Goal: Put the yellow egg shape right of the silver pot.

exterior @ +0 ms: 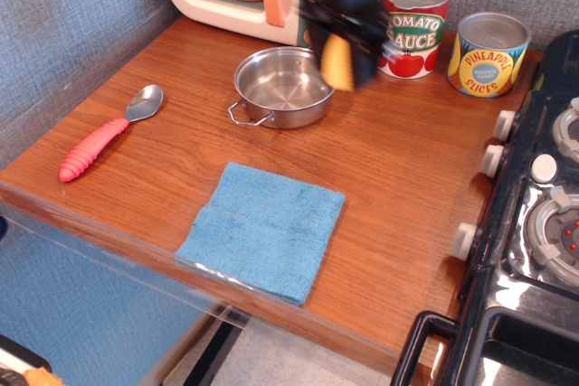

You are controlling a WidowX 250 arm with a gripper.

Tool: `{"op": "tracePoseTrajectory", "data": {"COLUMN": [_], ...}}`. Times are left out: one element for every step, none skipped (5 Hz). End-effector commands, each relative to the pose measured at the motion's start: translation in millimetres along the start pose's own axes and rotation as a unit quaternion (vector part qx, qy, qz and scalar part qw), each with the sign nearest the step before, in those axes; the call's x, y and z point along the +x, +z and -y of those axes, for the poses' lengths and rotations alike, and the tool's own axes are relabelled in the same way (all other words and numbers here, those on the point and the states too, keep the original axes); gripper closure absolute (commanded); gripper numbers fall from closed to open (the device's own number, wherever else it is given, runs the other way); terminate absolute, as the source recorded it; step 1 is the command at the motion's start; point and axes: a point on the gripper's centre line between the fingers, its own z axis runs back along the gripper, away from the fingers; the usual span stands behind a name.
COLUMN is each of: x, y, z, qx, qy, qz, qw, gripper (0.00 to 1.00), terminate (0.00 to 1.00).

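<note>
We're mid-carry: black gripper point(342, 59), motion-blurred, looks clamped on the small pale-yellow ridged egg shape point(337, 61), held over the right rim of the shallow shiny steel pot point(282, 86). Lowering and release beside the pot remain. Pot is empty.

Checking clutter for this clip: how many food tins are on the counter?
2: the tomato sauce tin at the back, partly behind the gripper, and the pineapple slices tin to its right, nearer the stove.
</note>
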Motion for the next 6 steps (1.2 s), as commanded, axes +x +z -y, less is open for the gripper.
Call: {"op": "tracePoseTrajectory", "data": {"x": [5.0,4.9,-2.9,-15.9,-22.0,-18.0], "y": [-18.7,-35.0,-49.3,-61.2,-64.6,-43.7], "z": [43.9,36.6,25.3,16.8,15.4,19.0], "qx": [0.034,0.036,0.028,0.013,0.012,0.001], "qy": [-0.05,-0.043,-0.032,-0.023,-0.035,-0.042], "qz": [-0.016,-0.01,0.007,0.004,-0.002,0.021], "qw": [0.998,0.9983,0.9991,0.9996,0.9993,0.9989], "gripper": [1.0,1.0,1.0,0.0,0.0,0.0], "terminate": [0.0,0.0,0.0,0.0,0.0,0.0]}}
